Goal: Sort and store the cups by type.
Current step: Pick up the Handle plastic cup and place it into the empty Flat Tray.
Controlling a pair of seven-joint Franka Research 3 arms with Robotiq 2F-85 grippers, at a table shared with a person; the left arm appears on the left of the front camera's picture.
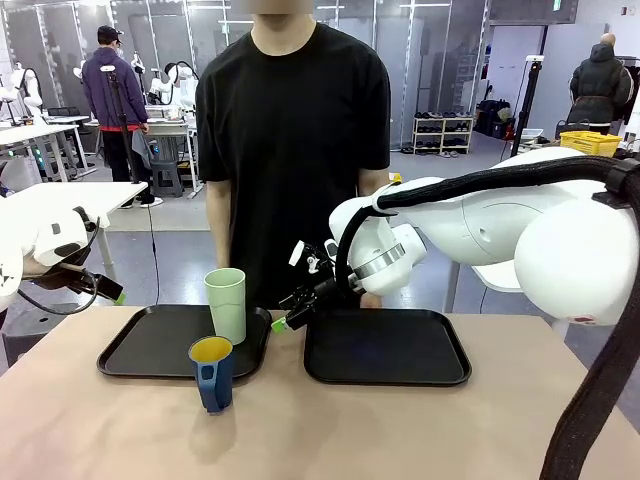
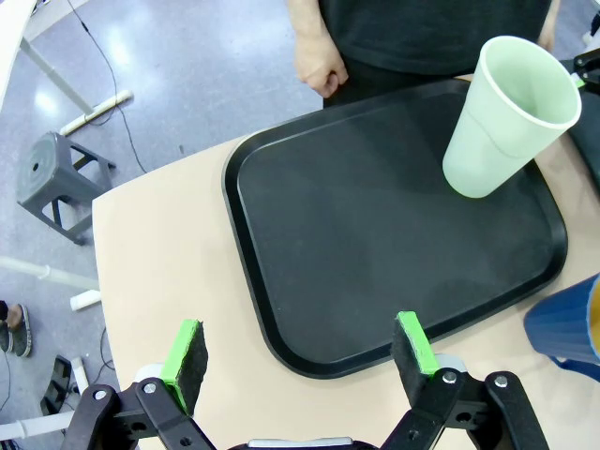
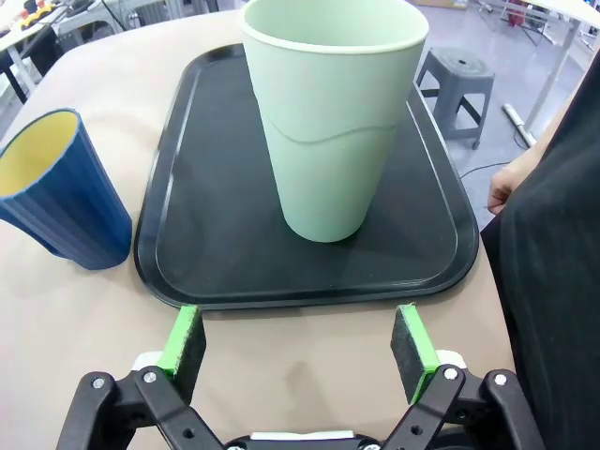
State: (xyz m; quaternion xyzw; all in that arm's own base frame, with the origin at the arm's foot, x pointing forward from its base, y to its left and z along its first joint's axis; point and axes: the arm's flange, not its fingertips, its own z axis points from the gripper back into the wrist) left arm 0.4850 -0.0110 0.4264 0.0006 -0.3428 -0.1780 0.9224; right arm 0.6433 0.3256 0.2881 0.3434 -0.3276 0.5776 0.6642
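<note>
A tall pale mint-green tumbler (image 1: 226,305) stands upright at the right end of the left black tray (image 1: 150,345). A dark blue mug (image 1: 212,372) with a yellow inside stands on the bare table just in front of that tray. My right gripper (image 1: 290,312) hovers open over the gap between the two trays, right beside the tumbler. In the right wrist view the gripper (image 3: 298,342) faces the tumbler (image 3: 333,122), with the mug (image 3: 61,187) to the left. My left gripper (image 2: 300,352) is open out to the left of the left tray, far from the tumbler (image 2: 506,112).
A second black tray (image 1: 385,345) lies to the right with nothing on it. A person in a black shirt (image 1: 290,130) stands at the far edge, one hand (image 2: 319,61) near the left tray. A grey stool (image 2: 56,183) sits on the floor beyond the table.
</note>
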